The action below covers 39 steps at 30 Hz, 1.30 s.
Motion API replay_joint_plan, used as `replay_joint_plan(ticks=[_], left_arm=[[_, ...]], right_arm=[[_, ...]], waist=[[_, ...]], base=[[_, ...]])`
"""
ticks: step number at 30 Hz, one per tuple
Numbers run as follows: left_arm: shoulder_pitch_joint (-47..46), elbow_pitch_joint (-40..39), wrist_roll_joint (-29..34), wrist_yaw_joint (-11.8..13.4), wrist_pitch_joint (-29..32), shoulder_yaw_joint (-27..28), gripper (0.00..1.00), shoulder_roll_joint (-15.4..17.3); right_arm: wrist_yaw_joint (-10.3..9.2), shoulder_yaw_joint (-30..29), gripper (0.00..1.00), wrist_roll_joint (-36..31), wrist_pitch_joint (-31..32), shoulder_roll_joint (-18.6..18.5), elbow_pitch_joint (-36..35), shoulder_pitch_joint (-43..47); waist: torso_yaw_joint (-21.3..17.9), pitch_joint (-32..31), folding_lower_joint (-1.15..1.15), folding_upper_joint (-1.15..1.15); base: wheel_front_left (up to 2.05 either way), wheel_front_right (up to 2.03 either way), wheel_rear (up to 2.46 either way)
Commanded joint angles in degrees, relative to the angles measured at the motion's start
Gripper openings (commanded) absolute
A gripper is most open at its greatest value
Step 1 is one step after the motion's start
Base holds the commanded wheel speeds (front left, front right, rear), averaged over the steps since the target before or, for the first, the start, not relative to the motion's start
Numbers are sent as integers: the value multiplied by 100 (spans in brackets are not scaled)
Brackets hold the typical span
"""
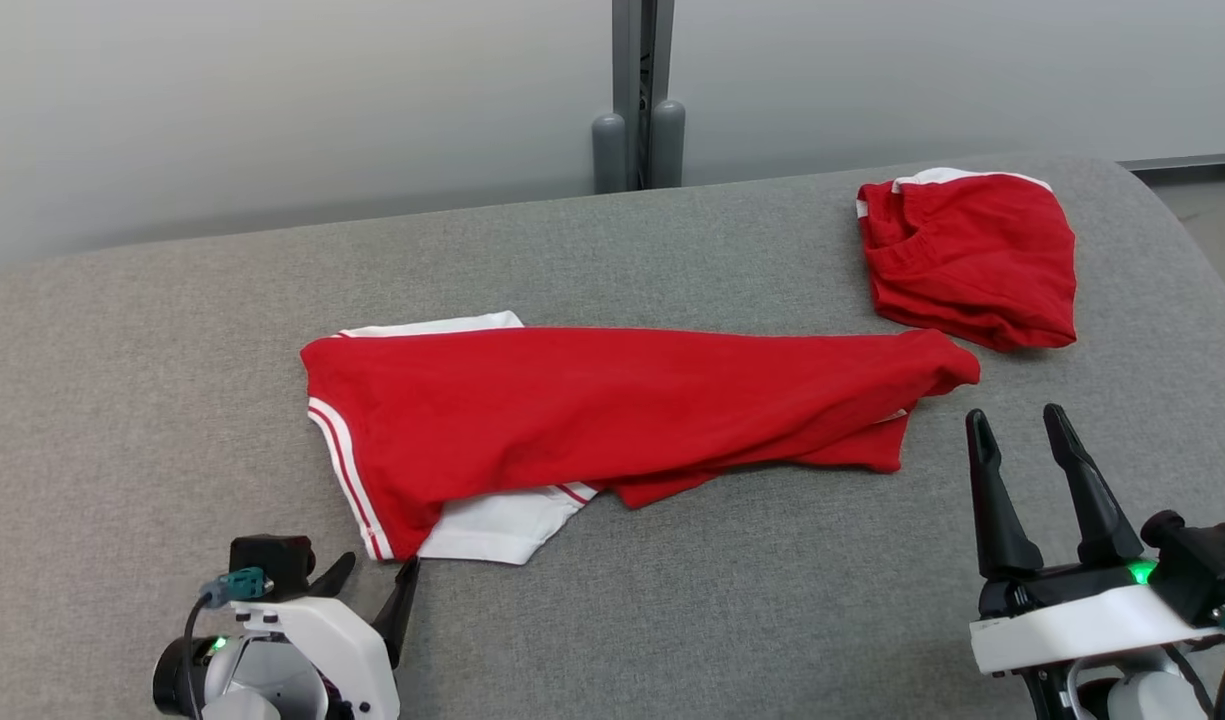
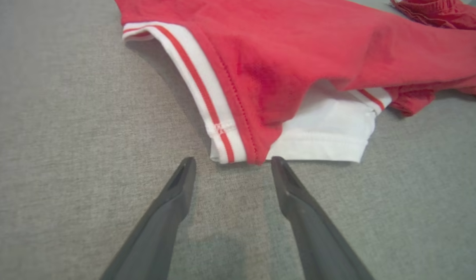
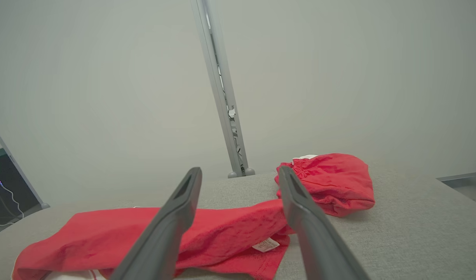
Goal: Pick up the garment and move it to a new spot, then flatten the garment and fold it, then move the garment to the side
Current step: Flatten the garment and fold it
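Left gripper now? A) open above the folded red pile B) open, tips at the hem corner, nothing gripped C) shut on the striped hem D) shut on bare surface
B: the left wrist view shows the left gripper open, tips at the striped corner of the garment, no cloth between them.

Red garment [image 1: 622, 420], red-striped white trim [image 2: 218, 116], perhaps cuffs

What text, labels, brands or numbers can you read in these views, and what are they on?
Nothing legible in any view.
White tag on the spread red garment: print too small and blurred to read.
Small red stitched mark on the garment's striped hem band: too small to tell whether it is lettering.
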Motion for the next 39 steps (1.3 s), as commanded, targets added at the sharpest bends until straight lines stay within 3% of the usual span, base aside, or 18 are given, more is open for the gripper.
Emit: replay_joint_plan(ticks=[1, 9, 11, 13, 14, 25, 32, 39], left_arm=[[-143, 68, -55, -40, 52, -30, 100, 41], [-424, 308, -110, -78, 18, -59, 100, 118], [-476, 340, -120, -84, 4, -64, 71, 134], [-489, 340, -127, -59, -27, -57, 14, 144], [-486, 327, -137, -44, -52, -41, 0, 157], [-377, -504, -158, -16, -63, -71, 0, 322], [-935, -1203, 27, -59, 441, -173, 0, 756], [-2041, -733, 94, -116, 904, -282, 0, 998]], right_arm=[[2, -12, 100, 11, -16, -21, -16, -49], [2, 14, 100, 7, -16, -2, -31, -115], [2, 2, 100, 10, -16, 2, -34, -108], [2, -11, 100, 10, -16, 5, -42, -110], [2, -15, 100, 8, -16, 8, -45, -110], [2, -66, 100, -25, -16, 23, -52, -78], [2, 30, 100, -13, -16, 27, -48, -178], [2, 177, 100, 40, -16, 45, -8, -364]], waist=[[-60, 43, 0, 0], [-246, 140, 0, 0], [-273, 158, 0, 0], [-293, 174, 0, 0], [-299, 178, 0, 0], [-200, 166, 0, 0], [-231, 313, 0, 0], [-568, 669, 0, 0]], base=[[0, 0, 0], [0, 0, 0], [0, 0, 0], [0, 0, 0], [0, 0, 0], [0, 0, 0], [0, 0, 0], [0, 0, 0]])
